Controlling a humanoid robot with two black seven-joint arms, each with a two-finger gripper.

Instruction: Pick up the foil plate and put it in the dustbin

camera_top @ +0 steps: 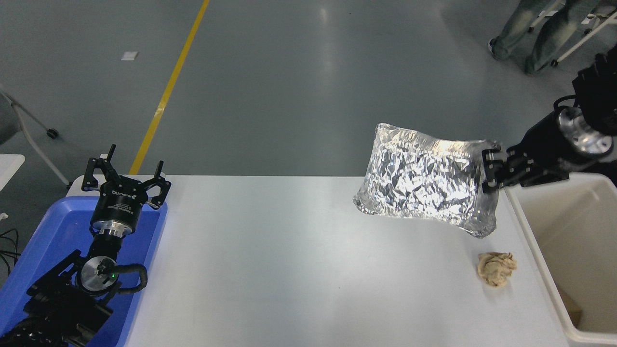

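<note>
Nearest, below and just left of the right gripper (489, 171), a tan paper ball (496, 268) lies on the desk (270, 260), clear of the path; the left gripper (126, 179) idles, fingers spread, far left above the blue tray (58, 231). Right gripper clenches one edge of the foil plate (426, 185), held aloft, hanging leftward. Risk: thin foil bends, slips, or catches the rim of the dustbin (525, 217) just below-right.
</note>
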